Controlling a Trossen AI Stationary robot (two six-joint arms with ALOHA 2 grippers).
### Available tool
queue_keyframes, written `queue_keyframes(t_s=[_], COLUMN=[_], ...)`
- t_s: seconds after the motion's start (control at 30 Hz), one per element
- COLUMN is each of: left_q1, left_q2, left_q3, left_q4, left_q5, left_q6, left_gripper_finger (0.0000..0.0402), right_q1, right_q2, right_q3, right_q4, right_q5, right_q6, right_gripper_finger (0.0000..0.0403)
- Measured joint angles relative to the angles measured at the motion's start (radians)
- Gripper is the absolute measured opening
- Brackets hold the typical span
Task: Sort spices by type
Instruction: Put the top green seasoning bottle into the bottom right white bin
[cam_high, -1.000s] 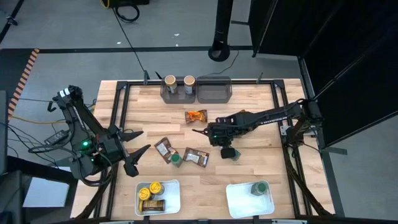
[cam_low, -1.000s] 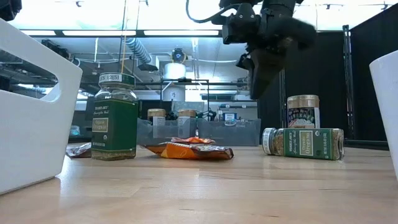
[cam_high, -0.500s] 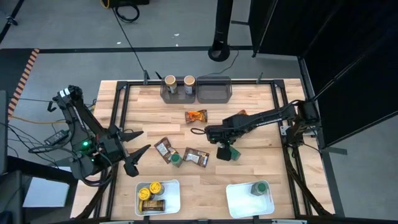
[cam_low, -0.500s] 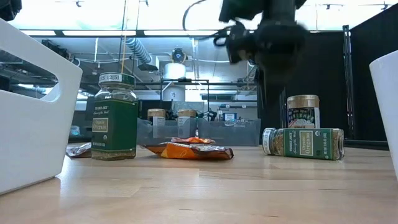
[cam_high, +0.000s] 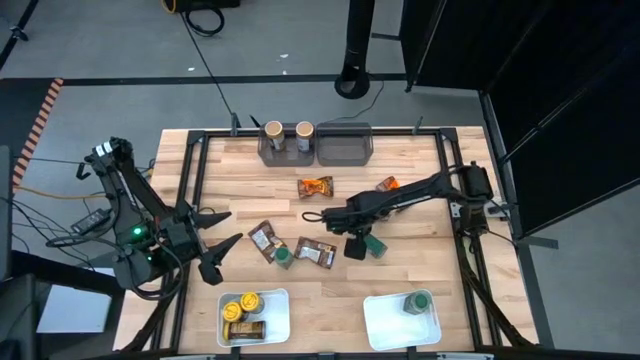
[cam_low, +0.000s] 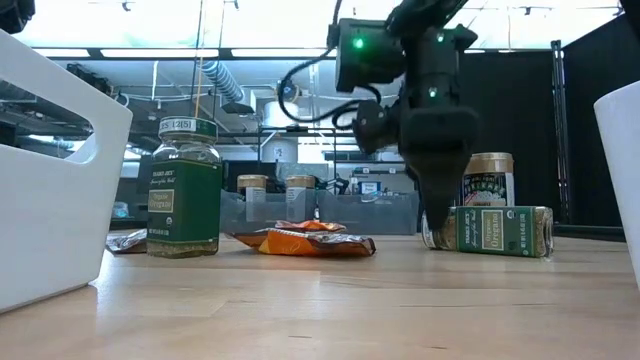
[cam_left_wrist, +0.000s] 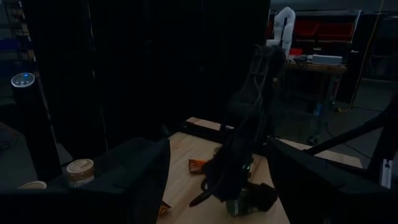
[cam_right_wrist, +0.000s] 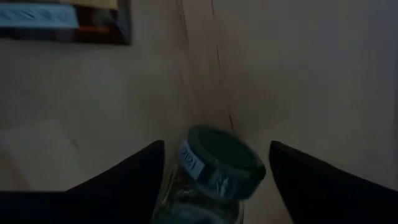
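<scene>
A green-lidded spice jar (cam_high: 373, 246) (cam_low: 487, 230) lies on its side on the table, right of centre. My right gripper (cam_high: 355, 245) (cam_right_wrist: 216, 144) points down over its lid end, open, one finger on either side of the lid (cam_right_wrist: 221, 155) with a gap to each. A second green-lidded jar (cam_high: 283, 257) (cam_low: 184, 190) stands upright between two brown packets (cam_high: 264, 238) (cam_high: 316, 252). Orange packets (cam_high: 316, 186) (cam_high: 388, 184) lie farther back. My left gripper (cam_high: 218, 230) waits open at the table's left edge.
The white tray at near left (cam_high: 278, 322) holds yellow-lidded jars, one of them on its side. The white tray at near right (cam_high: 385, 325) holds one green-lidded jar. Two grey bins (cam_high: 345, 150) stand at the far edge, the left one with two tan-lidded jars.
My right gripper has come down over the lying jar, shifted a little toward the table's left edge and rolled about its own axis. The jar has stayed where it was.
</scene>
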Motion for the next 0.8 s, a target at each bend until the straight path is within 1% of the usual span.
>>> queue_keyframes(t_s=[0.17,0.2,0.4,0.47,0.57,0.63,0.73,0.8], left_q1=[0.0,0.0,0.0,0.0,0.0,0.0,0.0,0.0], left_q2=[0.0,0.0,0.0,0.0,0.0,0.0,0.0,0.0], left_q3=[0.0,0.0,0.0,0.0,0.0,0.0,0.0,0.0], left_q4=[0.009,0.009,0.008,0.009,0.008,0.008,0.008,0.008], left_q5=[0.005,0.005,0.004,0.004,0.004,0.004,0.004,0.004], left_q6=[-0.001,-0.001,-0.001,0.005,0.005,0.005,0.004,0.004], left_gripper_finger=[0.0268,0.0268,0.0268,0.0268,0.0268,0.0268,0.0268,0.0268], right_q1=[-0.001,-0.001,0.003,0.008,0.016,0.023,0.043,0.07], right_q2=[0.036,0.041,0.031,0.01,-0.059,-0.108,-0.185,-0.246], right_q3=[0.005,0.005,0.007,0.008,0.01,0.011,0.011,0.011], right_q4=[-0.008,-0.008,-0.002,0.013,0.041,0.054,0.087,0.097], right_q5=[-0.006,-0.004,0.039,0.085,0.164,0.197,0.251,0.314], right_q6=[-0.011,-0.011,-0.018,-0.018,-0.007,0.01,0.06,0.097], right_gripper_finger=[0.0216,0.0206,0.0206,0.0206,0.0206,0.0206,0.0206,0.0206])
